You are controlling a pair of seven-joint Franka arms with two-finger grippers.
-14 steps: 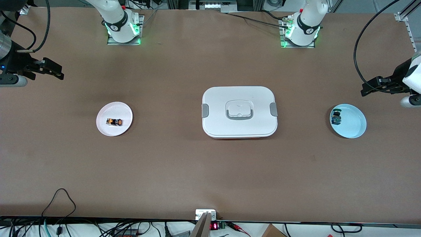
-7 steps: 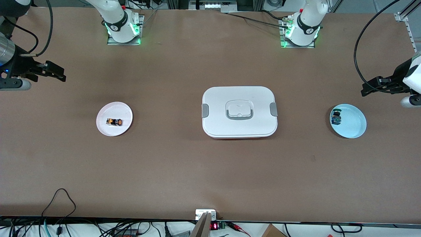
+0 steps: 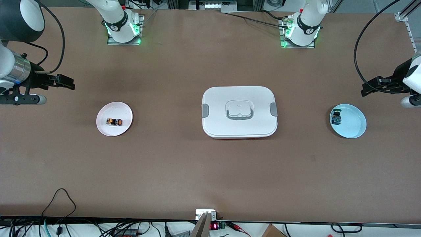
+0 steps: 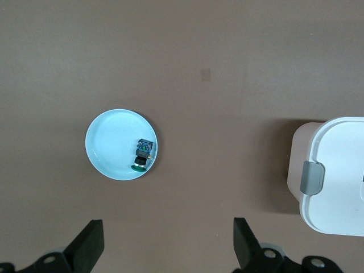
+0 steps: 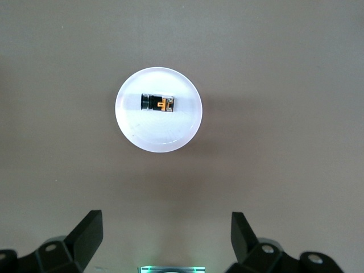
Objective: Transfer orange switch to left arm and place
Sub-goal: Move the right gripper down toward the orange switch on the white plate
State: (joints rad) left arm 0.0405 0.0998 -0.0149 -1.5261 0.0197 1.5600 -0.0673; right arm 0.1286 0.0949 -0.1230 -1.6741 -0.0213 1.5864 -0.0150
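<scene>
The orange switch [image 3: 115,122] [image 5: 158,103] lies on its side on a pale pink plate [image 3: 124,114] [image 5: 136,128] toward the right arm's end of the table. High over bare table near that plate hangs my right gripper [image 3: 67,85] [image 5: 166,227], open and holding nothing. The white box [image 3: 239,112] [image 4: 335,176] with grey clips sits mid-table, lid on. My left gripper [image 3: 370,89] [image 4: 169,236] hovers open and empty over the table beside a light blue plate [image 3: 353,125] [image 4: 111,145], at the left arm's end.
A black switch with a green-blue cap [image 3: 336,118] [image 4: 143,154] lies on the light blue plate. Cables and a small electronics unit [image 3: 207,215] line the table edge nearest the front camera. The two arm bases [image 3: 123,28] [image 3: 301,31] stand at the edge farthest from it.
My right arm has swung in from the table's end toward the pink plate, its gripper still open. The left arm has not moved.
</scene>
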